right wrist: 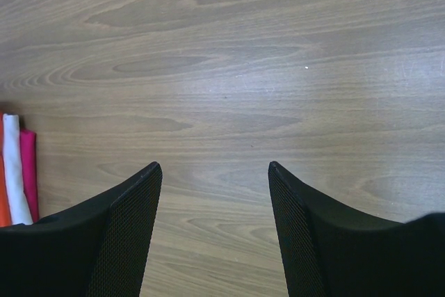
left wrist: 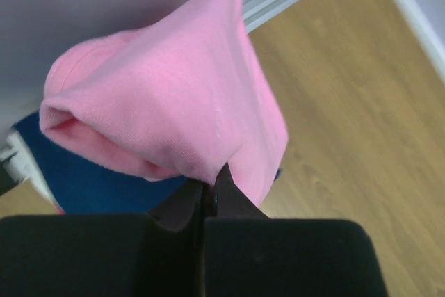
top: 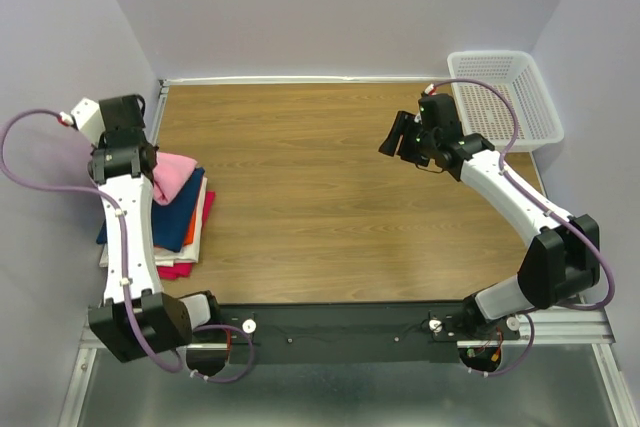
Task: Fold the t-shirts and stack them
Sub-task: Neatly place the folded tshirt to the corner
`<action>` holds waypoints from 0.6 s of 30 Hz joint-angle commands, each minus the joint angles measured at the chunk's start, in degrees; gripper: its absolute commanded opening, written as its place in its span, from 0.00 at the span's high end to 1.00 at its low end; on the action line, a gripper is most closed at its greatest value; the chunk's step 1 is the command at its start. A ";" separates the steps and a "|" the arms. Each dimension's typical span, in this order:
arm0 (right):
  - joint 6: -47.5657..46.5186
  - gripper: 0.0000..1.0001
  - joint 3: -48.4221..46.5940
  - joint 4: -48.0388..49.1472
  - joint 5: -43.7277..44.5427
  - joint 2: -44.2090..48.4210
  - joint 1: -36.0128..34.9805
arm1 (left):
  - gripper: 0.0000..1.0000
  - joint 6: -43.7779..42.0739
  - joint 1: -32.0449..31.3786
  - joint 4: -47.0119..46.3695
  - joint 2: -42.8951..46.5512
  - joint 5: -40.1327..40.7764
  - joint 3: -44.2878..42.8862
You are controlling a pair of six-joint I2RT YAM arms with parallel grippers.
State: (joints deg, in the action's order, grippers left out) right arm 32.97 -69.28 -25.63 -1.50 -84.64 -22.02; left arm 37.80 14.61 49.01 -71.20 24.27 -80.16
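The bright pink t-shirt (top: 172, 175) hangs bunched and folded from my left gripper above the stack at the table's left edge; it fills the left wrist view (left wrist: 167, 95). Under it lie a dark blue shirt (top: 172, 219), then orange, white and red or magenta layers (top: 176, 269). My left gripper (left wrist: 208, 184) is shut on a pinch of the pink cloth over the stack. My right gripper (right wrist: 214, 168) is open and empty above bare wood at mid-right (top: 392, 140). The stack's orange, white and magenta edges (right wrist: 17, 168) show at the left of the right wrist view.
A white plastic mesh basket (top: 500, 97) stands at the back right corner. The wooden table (top: 330, 207) is walled by pale panels at the left, back and right. The left arm hangs over the stack.
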 commanded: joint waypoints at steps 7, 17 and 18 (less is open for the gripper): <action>-0.27 0.30 -0.69 -1.35 -2.11 0.71 -1.09 | 0.02 1.49 1.30 -5.07 13.10 3.51 18.99; -0.36 0.30 0.10 -1.27 -1.06 0.70 -1.27 | 0.02 -2.38 1.21 -11.82 17.50 -9.06 19.07; -0.28 0.30 0.37 -1.27 -0.88 1.14 -1.18 | 0.02 -2.47 1.03 -12.45 18.11 -10.20 19.51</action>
State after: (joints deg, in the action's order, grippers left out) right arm 32.95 -69.28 -25.87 -2.48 -84.64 -22.92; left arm 37.10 15.57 41.25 -54.94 19.84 -61.06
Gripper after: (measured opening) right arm 0.703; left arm 0.983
